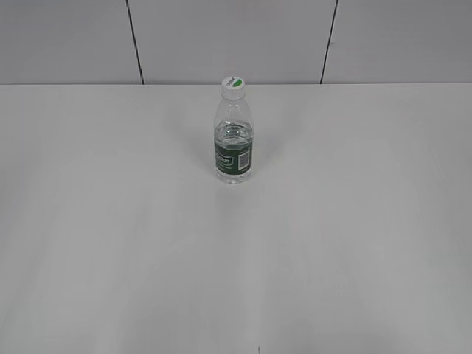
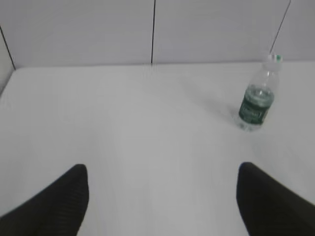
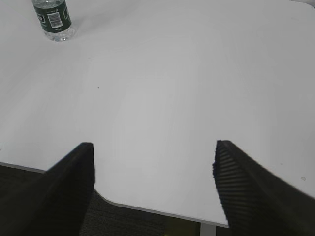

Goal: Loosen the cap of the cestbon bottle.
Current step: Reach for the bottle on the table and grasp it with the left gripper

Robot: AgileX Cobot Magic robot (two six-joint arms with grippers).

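The cestbon bottle [image 1: 234,140] stands upright near the back middle of the white table, clear with a dark green label band. Its white cap [image 1: 234,85] with a green patch sits on the neck. In the left wrist view the bottle [image 2: 257,101] and cap [image 2: 274,60] show at the far right. In the right wrist view only the bottle's lower part [image 3: 53,17] shows at the top left. My left gripper [image 2: 162,172] is open and empty, far from the bottle. My right gripper [image 3: 153,147] is open and empty over the table's near edge. Neither gripper shows in the exterior view.
The white table [image 1: 332,243] meets a grey panelled wall [image 1: 236,37] just behind the bottle. In the right wrist view the table's front edge [image 3: 147,209] and dark floor [image 3: 59,216] lie below my jaws.
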